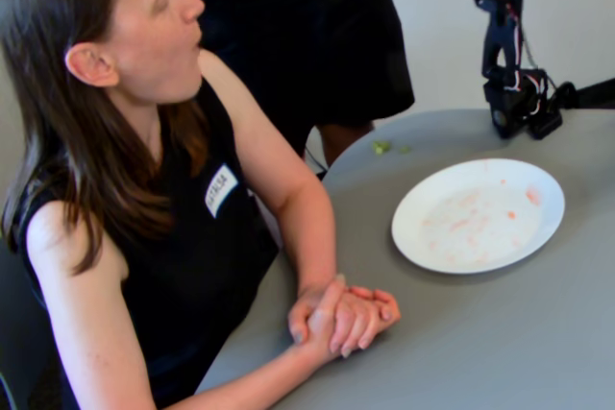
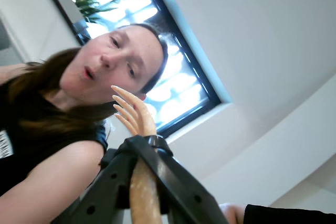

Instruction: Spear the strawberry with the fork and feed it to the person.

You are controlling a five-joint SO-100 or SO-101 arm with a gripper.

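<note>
Your gripper [image 2: 137, 153] is clamped on the orange-tan fork [image 2: 135, 114], whose bare little tines point at 11 o'clock toward the person [image 2: 113, 64], whose mouth is open

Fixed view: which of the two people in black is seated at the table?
The woman with long brown hair, wearing a white name tag, hands clasped on the grey table. The other figure stands behind her.

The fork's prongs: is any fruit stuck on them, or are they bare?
Bare. In the wrist view the fork shows clean tines with nothing red on them, pointing toward the person, whose mouth is open.
</note>
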